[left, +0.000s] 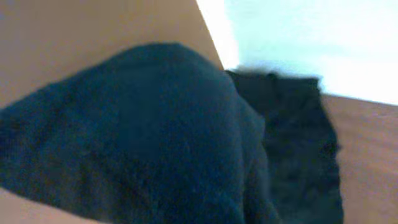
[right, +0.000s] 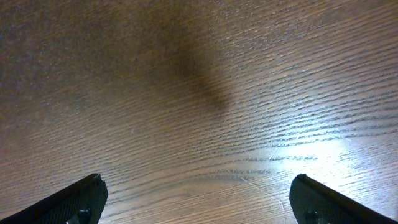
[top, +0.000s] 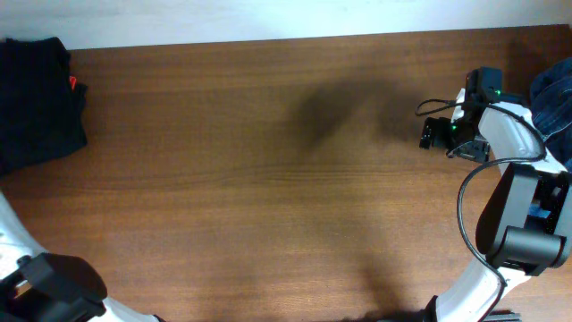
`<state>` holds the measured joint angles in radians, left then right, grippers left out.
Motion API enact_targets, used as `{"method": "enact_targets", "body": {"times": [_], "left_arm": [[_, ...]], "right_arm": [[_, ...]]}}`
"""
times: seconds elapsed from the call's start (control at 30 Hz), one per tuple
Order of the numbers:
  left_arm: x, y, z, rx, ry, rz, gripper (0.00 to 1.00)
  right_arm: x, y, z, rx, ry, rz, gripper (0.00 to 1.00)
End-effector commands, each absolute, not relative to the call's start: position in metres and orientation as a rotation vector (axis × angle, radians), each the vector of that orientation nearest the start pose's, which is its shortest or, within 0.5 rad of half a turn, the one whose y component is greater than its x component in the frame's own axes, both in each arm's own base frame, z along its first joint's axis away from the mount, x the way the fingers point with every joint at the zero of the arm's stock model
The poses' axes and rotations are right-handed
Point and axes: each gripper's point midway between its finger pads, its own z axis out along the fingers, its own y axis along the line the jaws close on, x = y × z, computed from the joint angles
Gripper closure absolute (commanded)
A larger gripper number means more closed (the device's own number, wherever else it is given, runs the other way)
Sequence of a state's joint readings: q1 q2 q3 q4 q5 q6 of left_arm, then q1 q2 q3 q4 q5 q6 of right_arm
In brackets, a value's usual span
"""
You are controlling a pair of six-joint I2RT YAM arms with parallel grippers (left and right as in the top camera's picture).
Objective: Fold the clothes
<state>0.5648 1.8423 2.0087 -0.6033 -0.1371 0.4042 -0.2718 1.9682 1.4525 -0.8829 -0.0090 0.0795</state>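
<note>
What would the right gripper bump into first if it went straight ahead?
Probably just the bare wooden table: the open right gripper points down at it with nothing between.

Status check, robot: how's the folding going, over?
Left gripper shut, dark cloth filling its camera. Right gripper open over the tabletop. Black clothes piled at far-left corner. Nothing blocking.

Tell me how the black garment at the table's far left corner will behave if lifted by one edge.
The black garment lies rumpled with uneven edges, so it will probably hang limp, not hold shape. It looks heaped in layers, so one edge may lift while the rest trails. Pushed, it would likely bunch rather than slide.
</note>
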Motion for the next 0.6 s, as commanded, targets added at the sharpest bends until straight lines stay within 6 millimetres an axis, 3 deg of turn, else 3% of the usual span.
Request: {"method": "enact_targets", "body": {"times": [0.0,0.1,0.23,0.43,0.57], "left_arm": [[0.460,0.300,0.380,-0.057,2.044,0.820,1.00],[0.455,0.305,0.379,-0.222,2.027,0.765,0.91],[0.437,0.313,0.363,-0.515,2.036,0.695,0.99],[0.416,0.302,0.332,-0.767,2.106,0.561,0.99],[0.410,0.278,0.321,-0.705,2.210,0.482,1.00]], "right_arm": [[0.398,-0.110,0.057,0.525,2.889,-0.008,0.01],[0.398,-0.110,0.057,0.525,2.889,-0.008,0.01],[0.398,-0.110,0.057,0.526,2.889,-0.008,0.01],[0.398,-0.110,0.057,0.525,2.889,-0.008,0.01],[0.398,-0.110,0.057,0.525,2.889,-0.008,0.01]]}}
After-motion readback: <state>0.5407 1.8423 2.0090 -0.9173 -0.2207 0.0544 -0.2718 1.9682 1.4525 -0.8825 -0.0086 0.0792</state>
